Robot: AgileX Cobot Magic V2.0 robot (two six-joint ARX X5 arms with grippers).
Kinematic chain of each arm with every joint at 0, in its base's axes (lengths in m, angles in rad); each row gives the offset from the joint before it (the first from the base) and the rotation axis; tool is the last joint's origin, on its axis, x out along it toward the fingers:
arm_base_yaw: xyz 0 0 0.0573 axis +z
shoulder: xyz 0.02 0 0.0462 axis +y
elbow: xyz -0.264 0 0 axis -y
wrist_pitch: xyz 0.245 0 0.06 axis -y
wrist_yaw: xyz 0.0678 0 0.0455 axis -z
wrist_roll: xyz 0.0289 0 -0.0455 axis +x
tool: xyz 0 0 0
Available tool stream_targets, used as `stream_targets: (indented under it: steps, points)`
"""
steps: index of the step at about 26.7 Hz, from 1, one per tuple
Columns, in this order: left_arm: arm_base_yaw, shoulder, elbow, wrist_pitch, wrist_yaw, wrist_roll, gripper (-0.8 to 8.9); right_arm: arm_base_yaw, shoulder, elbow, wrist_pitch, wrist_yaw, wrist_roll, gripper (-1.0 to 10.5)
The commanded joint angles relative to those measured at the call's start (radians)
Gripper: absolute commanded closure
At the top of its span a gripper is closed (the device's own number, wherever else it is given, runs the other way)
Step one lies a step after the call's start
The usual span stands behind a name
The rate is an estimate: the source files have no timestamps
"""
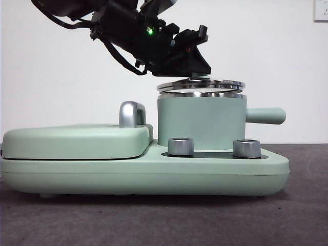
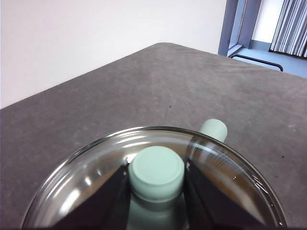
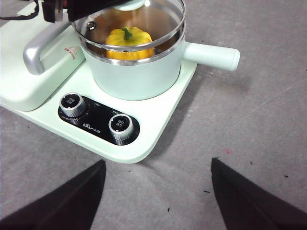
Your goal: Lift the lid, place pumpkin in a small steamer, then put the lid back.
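One pumpkin [image 3: 125, 42], one lid [image 1: 201, 85], one steamer [image 1: 202, 122].

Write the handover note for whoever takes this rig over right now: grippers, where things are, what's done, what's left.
Left gripper: shut on the lid's knob, holding the lid tilted just over the small steamer, one side near the rim, not seated.
Right gripper: open, holding nothing, back over the table in front of the base.
Pumpkin: inside the steamer.
Done: pumpkin placed.
Left: lower the lid flat onto the rim, release the knob.
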State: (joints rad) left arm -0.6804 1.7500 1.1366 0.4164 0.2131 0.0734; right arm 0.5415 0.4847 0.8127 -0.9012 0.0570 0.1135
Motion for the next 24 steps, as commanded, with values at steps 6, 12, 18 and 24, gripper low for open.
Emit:
stream_targets:
  steps: [6,12,18,24]
  points:
    - [-0.01,0.039,0.032,0.024,0.004,0.019,7.98,0.006,0.003,0.005,0.008,0.004,0.013,6.1]
    - [-0.015,0.046,0.032,0.0,0.004,0.019,7.98,0.006,0.003,0.005,0.008,0.013,0.01,6.1]
    - [-0.016,0.046,0.032,-0.05,0.004,0.011,7.98,0.006,0.003,0.005,0.009,0.024,0.01,6.1]
    - [-0.016,0.045,0.032,-0.058,0.005,-0.029,5.33,0.006,0.003,0.005,0.009,0.023,0.01,6.1]
